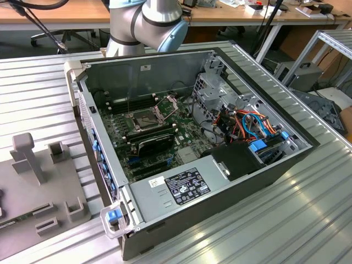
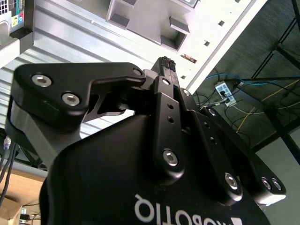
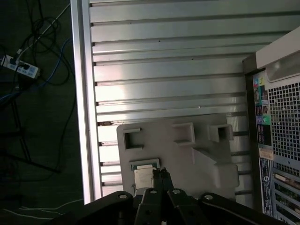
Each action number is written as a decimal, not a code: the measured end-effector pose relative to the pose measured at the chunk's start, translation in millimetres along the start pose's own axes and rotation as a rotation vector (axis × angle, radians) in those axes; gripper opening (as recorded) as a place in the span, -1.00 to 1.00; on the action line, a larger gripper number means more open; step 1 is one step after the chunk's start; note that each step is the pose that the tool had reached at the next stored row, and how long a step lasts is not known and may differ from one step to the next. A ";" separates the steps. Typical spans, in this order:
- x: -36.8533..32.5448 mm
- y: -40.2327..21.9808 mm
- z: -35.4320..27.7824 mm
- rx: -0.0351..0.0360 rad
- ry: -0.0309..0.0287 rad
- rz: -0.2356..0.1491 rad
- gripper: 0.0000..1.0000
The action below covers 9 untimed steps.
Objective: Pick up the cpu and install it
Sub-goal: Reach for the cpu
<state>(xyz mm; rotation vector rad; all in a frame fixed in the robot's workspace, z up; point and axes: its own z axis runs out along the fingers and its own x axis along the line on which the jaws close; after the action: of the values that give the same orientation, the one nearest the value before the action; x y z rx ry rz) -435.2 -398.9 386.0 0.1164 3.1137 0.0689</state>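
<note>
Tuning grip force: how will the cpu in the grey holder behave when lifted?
The cpu looks thin, flat and rigid, so probably light and stiff. Its smooth pale top may be slippery. Lying flat in the grey holder, it seems unlikely to roll or tip.

The end effector [image 3: 162, 174] is black, cpu [image 3: 143, 178] silver-grey, fixture [image 3: 206, 154] pale grey, table [image 3: 164, 51] ribbed silver.

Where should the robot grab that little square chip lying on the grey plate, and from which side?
The cpu lies flat on the grey plate, its broad face up, so only its thin edges offer a hold. Likely best: come straight down from above and pinch two opposite edges, avoiding the face. In the first wrist view the gripper is beside it, jaws shut.
</note>
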 end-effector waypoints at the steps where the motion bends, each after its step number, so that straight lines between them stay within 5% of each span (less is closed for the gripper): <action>1: 0.5 -0.1 0.5 0.0000 -0.0001 0.000 -0.79; 9: 1.2 -0.4 8.5 0.0002 0.0003 0.000 -0.79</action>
<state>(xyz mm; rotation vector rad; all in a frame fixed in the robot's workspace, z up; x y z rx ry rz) -436.3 -398.9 377.5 0.1161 3.1140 0.0687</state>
